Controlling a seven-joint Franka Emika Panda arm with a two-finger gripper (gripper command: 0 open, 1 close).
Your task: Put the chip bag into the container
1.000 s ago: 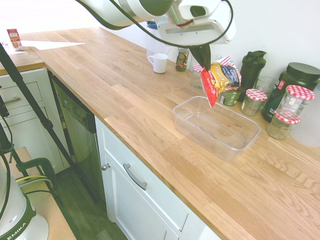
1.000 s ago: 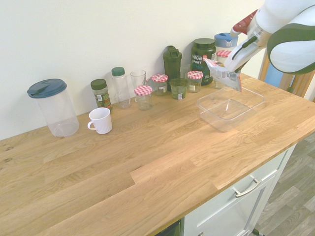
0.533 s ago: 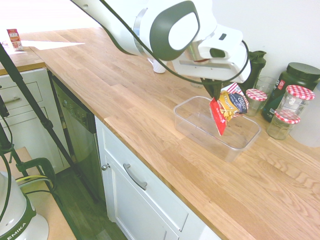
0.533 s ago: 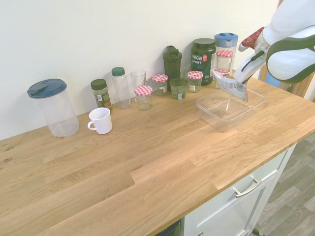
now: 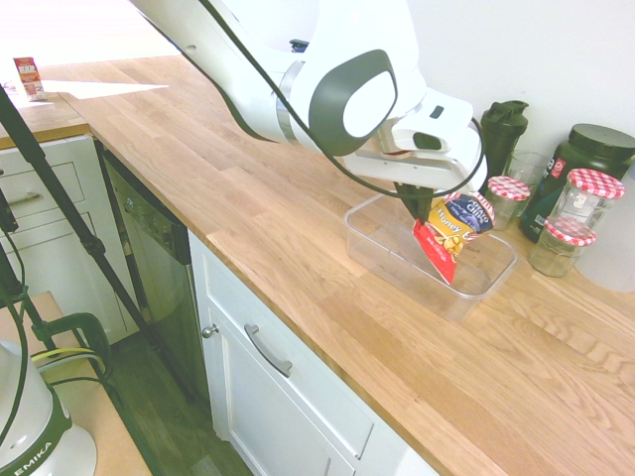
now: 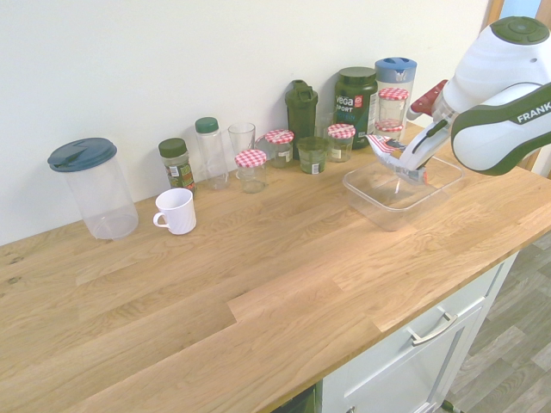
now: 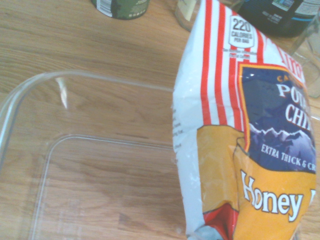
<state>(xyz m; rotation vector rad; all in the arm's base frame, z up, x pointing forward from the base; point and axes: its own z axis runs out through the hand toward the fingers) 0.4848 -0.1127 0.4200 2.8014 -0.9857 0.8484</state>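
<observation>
- Since the earlier frame the hand (image 5: 425,213) has come down, and the chip bag (image 5: 451,234) it carries has sunk from above the container (image 5: 466,288) to hang within its rim
- The hand is clamped on the bag's edge, so the bag dangles tilted, red corner lowest; whether it touches the floor of the container cannot be told
- The first exterior view shows the bag's printed yellow and blue face; the second exterior view shows only its thin striped edge (image 6: 389,148) over the clear tub (image 6: 379,206)
- The wrist view makes the bag's (image 7: 250,140) lettering most readable, with the tub's rounded corner (image 7: 20,100) on the wooden bench (image 7: 75,40) beside it
- The arm reaches over the bench with the hand pointing steeply down
</observation>
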